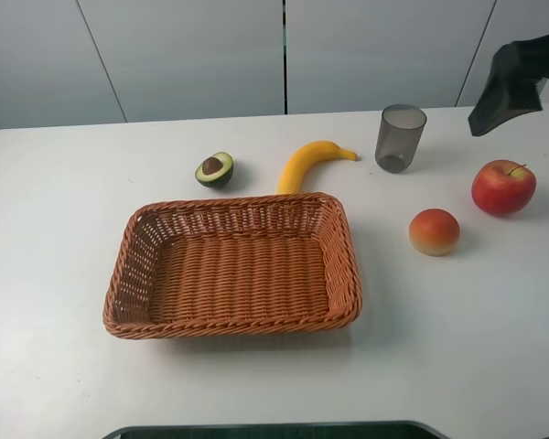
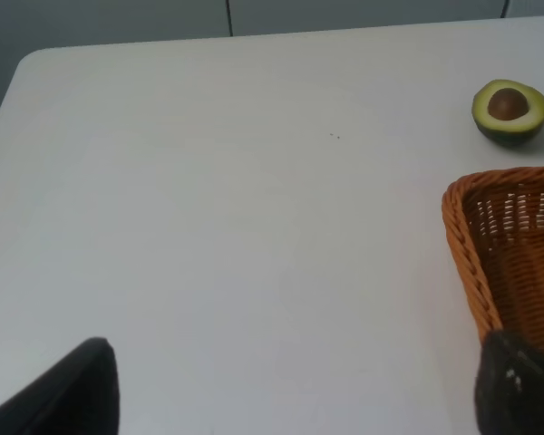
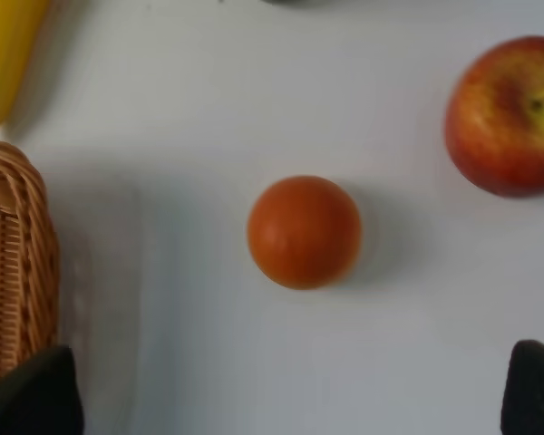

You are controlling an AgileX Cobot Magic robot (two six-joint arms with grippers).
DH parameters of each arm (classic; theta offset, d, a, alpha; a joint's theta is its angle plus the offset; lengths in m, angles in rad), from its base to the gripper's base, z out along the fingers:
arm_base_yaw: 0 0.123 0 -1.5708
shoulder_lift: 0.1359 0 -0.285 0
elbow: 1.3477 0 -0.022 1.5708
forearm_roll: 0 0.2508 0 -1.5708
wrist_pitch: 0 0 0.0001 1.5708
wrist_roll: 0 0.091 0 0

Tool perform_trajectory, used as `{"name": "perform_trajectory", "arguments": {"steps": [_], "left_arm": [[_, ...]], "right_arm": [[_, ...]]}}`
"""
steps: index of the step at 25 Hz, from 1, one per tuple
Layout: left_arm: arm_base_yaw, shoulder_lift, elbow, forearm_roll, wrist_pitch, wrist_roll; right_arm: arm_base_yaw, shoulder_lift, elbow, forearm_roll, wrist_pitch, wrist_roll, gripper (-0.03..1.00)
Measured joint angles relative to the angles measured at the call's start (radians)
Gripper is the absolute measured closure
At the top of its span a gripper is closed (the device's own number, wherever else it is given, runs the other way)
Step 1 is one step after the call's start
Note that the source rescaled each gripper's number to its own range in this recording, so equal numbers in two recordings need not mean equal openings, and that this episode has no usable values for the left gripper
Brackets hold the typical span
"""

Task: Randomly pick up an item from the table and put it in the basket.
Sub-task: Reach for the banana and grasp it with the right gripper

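Note:
The yellow banana [image 1: 306, 165] lies on the white table [image 1: 55, 229] just behind the far rim of the wicker basket [image 1: 229, 203], which holds nothing. The right wrist view shows the banana's end [image 3: 4, 54] and a corner of the basket [image 3: 14, 263]. My right gripper [image 3: 281, 399] is open and empty, hovering above a round orange-red fruit [image 3: 304, 231]. My right arm [image 1: 517, 78] shows at the far right. My left gripper [image 2: 290, 399] is open and empty over bare table left of the basket [image 2: 471, 236].
A halved avocado [image 1: 215, 170] lies left of the banana and also shows in the left wrist view [image 2: 510, 111]. A grey cup [image 1: 400, 137] stands right of the banana. A red apple [image 1: 503, 187] and the orange-red fruit [image 1: 434, 231] lie right of the basket.

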Motion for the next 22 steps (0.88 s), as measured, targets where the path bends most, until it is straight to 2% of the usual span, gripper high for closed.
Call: {"name": "perform_trajectory", "arguments": {"steps": [2,6,16,22], "left_arm": [[0.000,0.000,0.000,0.000,0.000,0.000],[0.000,0.000,0.000,0.000,0.000,0.000],[0.000,0.000,0.000,0.000,0.000,0.000],[0.000,0.000,0.000,0.000,0.000,0.000]], "right_arm": [[0.023,0.090,-0.068,-0.002,0.004,0.018,-0.03],[0.076,0.252,-0.199,-0.005,0.018,0.141,-0.03],[0.231,0.625,-0.530,-0.024,0.020,0.343,-0.03],[0.309,0.812,-0.691,-0.052,0.044,0.384,-0.03]]}}
